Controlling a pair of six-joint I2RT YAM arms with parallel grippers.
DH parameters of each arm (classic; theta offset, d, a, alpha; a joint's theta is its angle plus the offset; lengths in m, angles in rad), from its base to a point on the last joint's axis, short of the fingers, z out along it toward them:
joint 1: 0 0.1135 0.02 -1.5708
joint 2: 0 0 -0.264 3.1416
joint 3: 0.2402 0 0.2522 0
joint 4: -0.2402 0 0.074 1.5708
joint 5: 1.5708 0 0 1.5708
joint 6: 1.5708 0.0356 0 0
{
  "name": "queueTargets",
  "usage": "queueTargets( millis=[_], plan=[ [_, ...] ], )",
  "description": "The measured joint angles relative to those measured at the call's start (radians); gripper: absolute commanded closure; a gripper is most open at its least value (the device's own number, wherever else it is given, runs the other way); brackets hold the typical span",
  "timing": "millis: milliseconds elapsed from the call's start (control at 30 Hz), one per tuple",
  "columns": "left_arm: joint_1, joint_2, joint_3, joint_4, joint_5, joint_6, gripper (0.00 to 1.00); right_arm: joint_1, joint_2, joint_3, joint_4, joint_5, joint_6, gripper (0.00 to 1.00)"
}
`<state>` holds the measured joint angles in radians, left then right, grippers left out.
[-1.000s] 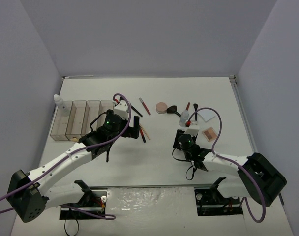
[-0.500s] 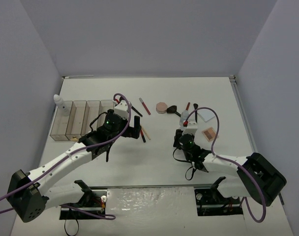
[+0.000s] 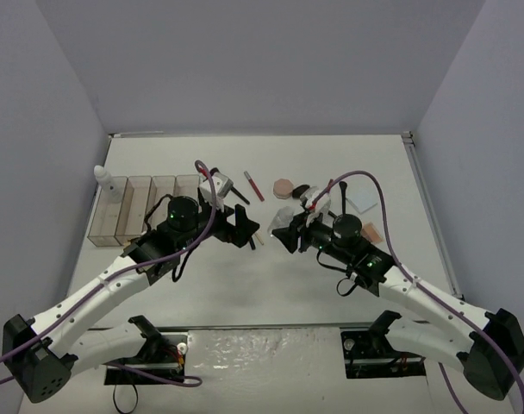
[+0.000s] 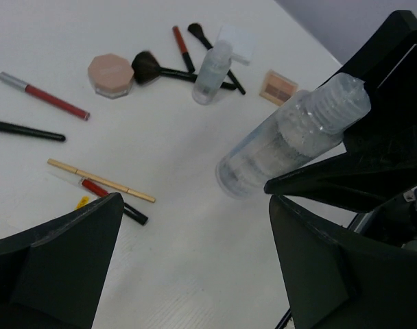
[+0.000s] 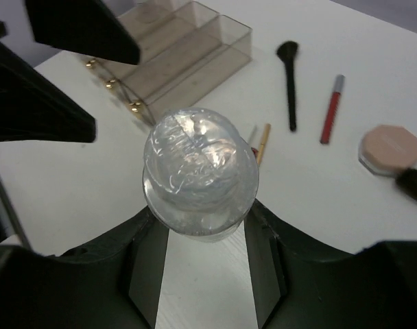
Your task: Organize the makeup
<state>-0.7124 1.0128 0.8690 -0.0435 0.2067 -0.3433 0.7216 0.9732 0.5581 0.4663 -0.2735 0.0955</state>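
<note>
Gripped centre-frame by the right tool (image 5: 201,229), a clear bottle (image 5: 198,175) could slip if the wide-open, empty left tool (image 4: 195,267) bumps it.

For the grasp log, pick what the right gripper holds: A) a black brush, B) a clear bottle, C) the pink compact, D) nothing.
B: in the right wrist view the right gripper clamps the clear bottle between its fingers.
</note>
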Motion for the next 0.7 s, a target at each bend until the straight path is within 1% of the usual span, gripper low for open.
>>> queueTargets(
  millis=[133, 267, 333, 533, 700],
  plan=[
    [0.0, -0.01, 0.036, 0.031, 0.084, 0.001, 0.16, 0.0, 0.038, 0.094, -0.028, -0.163, -0.041, 1.0],
    [0.0, -0.012, 0.05, 0.042, 0.152, 0.006, 0.17, 0.004, 0.078, 0.13, -0.071, -0.275, -0.06, 1.0],
    [0.0, -0.013, 0.052, 0.044, 0.18, 0.01, 0.21, 0.007, 0.089, 0.138, -0.099, -0.309, -0.074, 1.0],
    [0.0, -0.013, 0.052, 0.054, 0.253, 0.04, 0.39, 0.007, 0.113, 0.165, -0.153, -0.374, -0.103, 1.0],
    [0.0, 0.012, 0.075, 0.043, 0.304, 0.075, 0.44, 0.007, 0.125, 0.171, -0.158, -0.396, -0.109, 1.0]
  ],
)
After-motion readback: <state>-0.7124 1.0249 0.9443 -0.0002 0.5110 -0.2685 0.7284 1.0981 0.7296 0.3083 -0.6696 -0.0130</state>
